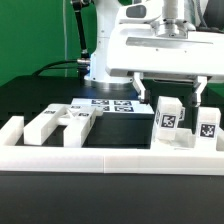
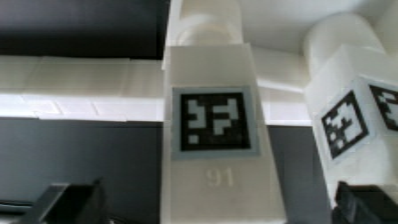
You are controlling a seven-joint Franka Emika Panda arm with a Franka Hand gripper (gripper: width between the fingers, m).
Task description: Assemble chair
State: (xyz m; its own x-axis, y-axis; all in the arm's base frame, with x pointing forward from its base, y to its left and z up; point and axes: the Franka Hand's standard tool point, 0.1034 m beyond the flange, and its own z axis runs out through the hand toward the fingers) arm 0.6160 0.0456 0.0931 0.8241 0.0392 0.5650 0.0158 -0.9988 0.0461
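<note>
Two white chair posts stand upright at the exterior view's right, each with a square black-and-white tag: one directly under my gripper, the other just beyond it to the right. More white chair pieces lie flat at the left. My gripper is open, with one black finger on each side of the nearer post and a gap on both sides. In the wrist view that post fills the middle between the fingertips, inside the gripper. The second post stands beside it.
The long low white border rail runs along the table's front and turns up at the left end; it also crosses the wrist view. The marker board lies flat behind the pieces. The arm's base stands at the back.
</note>
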